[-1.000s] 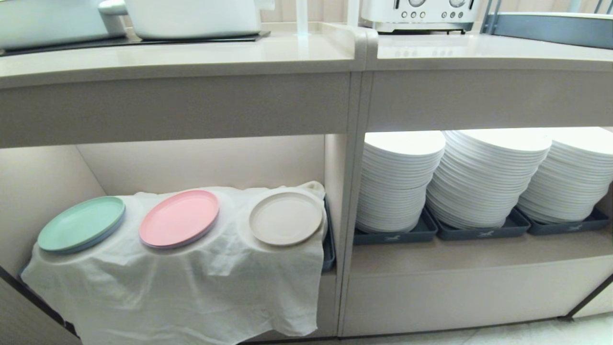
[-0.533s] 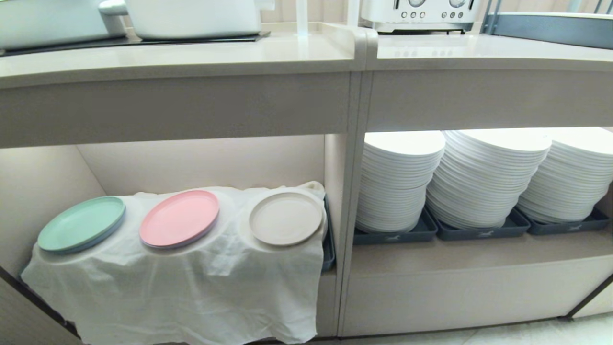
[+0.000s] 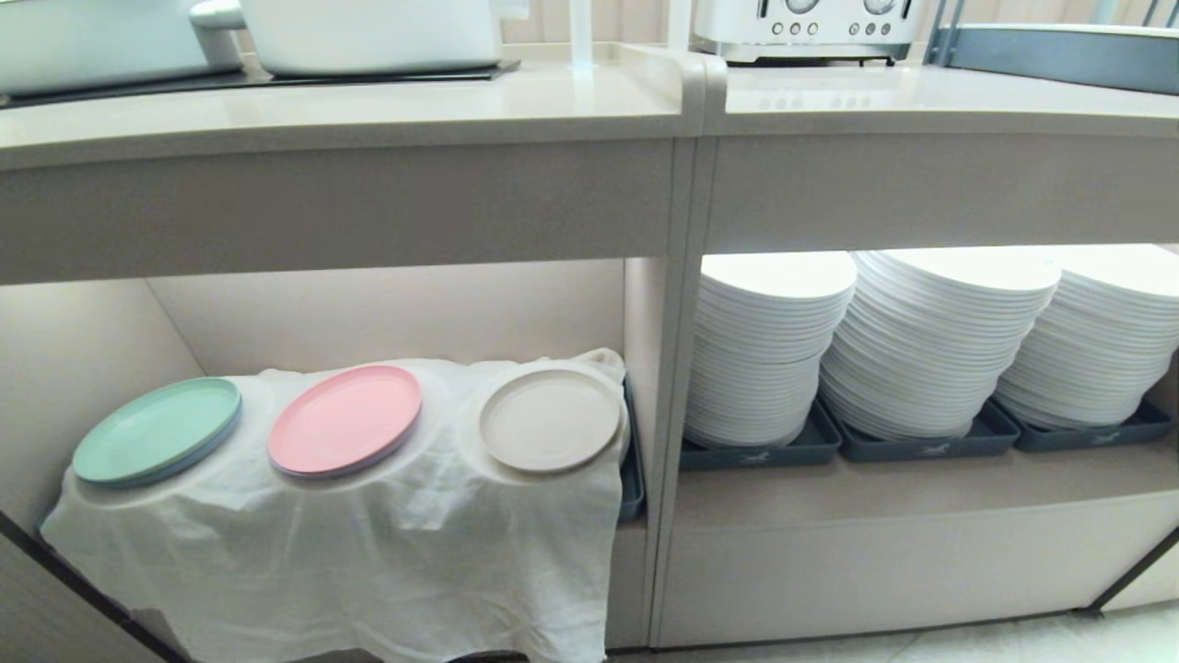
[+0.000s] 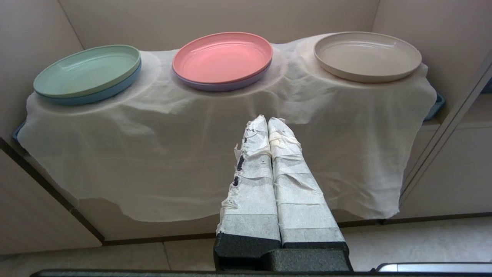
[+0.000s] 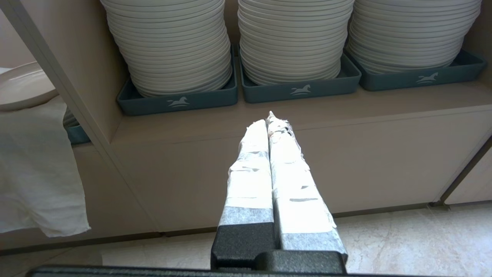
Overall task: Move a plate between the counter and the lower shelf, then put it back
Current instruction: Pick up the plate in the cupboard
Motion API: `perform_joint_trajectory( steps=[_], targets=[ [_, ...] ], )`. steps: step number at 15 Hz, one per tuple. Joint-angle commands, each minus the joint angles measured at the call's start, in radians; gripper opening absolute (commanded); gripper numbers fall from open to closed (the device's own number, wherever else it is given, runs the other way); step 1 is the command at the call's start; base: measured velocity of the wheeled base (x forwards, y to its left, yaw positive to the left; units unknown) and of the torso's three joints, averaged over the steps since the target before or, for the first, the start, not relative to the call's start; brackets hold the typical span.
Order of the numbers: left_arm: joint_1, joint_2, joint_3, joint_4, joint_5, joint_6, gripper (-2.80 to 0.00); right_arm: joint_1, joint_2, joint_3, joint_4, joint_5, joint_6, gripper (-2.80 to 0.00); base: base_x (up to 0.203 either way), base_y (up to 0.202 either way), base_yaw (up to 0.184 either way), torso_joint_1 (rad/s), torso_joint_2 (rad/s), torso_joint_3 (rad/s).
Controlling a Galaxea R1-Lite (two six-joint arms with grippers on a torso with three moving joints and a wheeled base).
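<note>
The round matte cream-beige plate (image 3: 550, 419) sits on the wrinkled white cloth (image 3: 368, 543) of the lower shelf (image 3: 387, 313), lower centre of the head view, right of the round pink plate (image 3: 344, 420). The left gripper (image 4: 267, 122) and the right gripper (image 5: 267, 121) are both clenched, empty.

Only the two grippers show of the robot, each from its own wrist camera. The left gripper (image 4: 268, 120) has two long tapered fingers (image 4: 251, 181) wrapped in white tape — wrinkled, frayed at the tips, with small dark gaps along one edge. The wrapping gives way to a black, blocky base. The right gripper (image 5: 269, 120) looks much the same: white-taped fingers (image 5: 298, 192) with greyish bands near a black base, the tape perhaps a little smoother.
</note>
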Motion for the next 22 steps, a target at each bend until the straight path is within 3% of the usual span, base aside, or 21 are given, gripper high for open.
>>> perform_joint_trajectory(
  steps=[1,15,19,22],
  targets=[
    [0.000,0.001,0.000,0.000,0.000,0.001,-2.80,0.000,0.000,0.000,0.000,0.000,0.001,-2.80,0.000,0.000,0.000,0.000,0.00,0.000],
    [0.000,0.000,-0.003,0.006,-0.004,-0.004,-2.80,0.000,0.000,0.000,0.000,0.000,0.001,-2.80,0.000,0.000,0.000,0.000,0.00,0.000],
    [0.000,-0.001,-0.003,0.002,-0.024,0.063,-2.80,0.000,0.000,0.000,0.000,0.000,0.001,-2.80,0.000,0.000,0.000,0.000,0.00,0.000],
    [0.000,-0.001,-0.020,0.003,-0.030,0.073,-2.80,0.000,0.000,0.000,0.000,0.000,0.001,-2.80,0.000,0.000,0.000,0.000,0.00,0.000]
  ],
)
